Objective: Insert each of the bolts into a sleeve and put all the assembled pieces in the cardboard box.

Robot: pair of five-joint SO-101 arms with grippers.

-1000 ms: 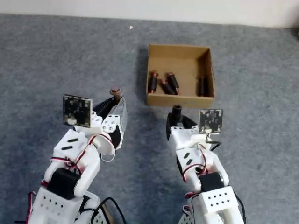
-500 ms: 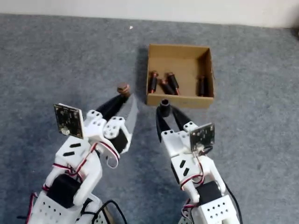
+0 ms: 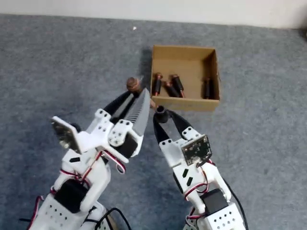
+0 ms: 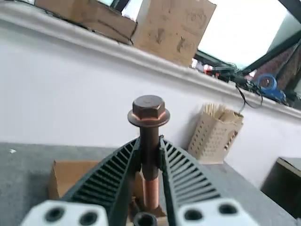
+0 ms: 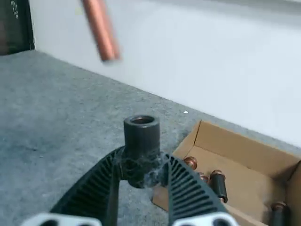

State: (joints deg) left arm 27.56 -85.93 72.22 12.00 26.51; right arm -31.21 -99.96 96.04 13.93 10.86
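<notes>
Bolt (image 3: 133, 85): off the bench, pinched by its shank in the left hand (image 3: 135, 93). It sits just off the near-left corner of the cardboard box (image 3: 184, 104).

Sleeve (image 3: 160, 114): also off the bench, clamped at its lower part in the right hand (image 5: 142, 162). It is near the bolt but apart from it, at about 4 o'clock from the bolt head in the high view.

Change over the last second: both arms swung inward and forward. The bolt went toward 1 o'clock and the sleeve toward 9 o'clock, so the gap between them has closed markedly. Judgement: this is the line-up before insertion. The mating has not begun.

Axes: the bolt's long axis is near upright, with the hex head up and the bare copper tip down past the fingers. In the right wrist view the shank leans slightly, with its tip above the sleeve and off to one side of the bore. The sleeve stands upright with its open bore facing up. The two axes are roughly parallel but not yet coaxial.

Outward: four assembled pieces (image 3: 175, 85) lie in the box, at about 1 o'clock from the sleeve. Grey bench (image 3: 57, 62) all round.
</notes>
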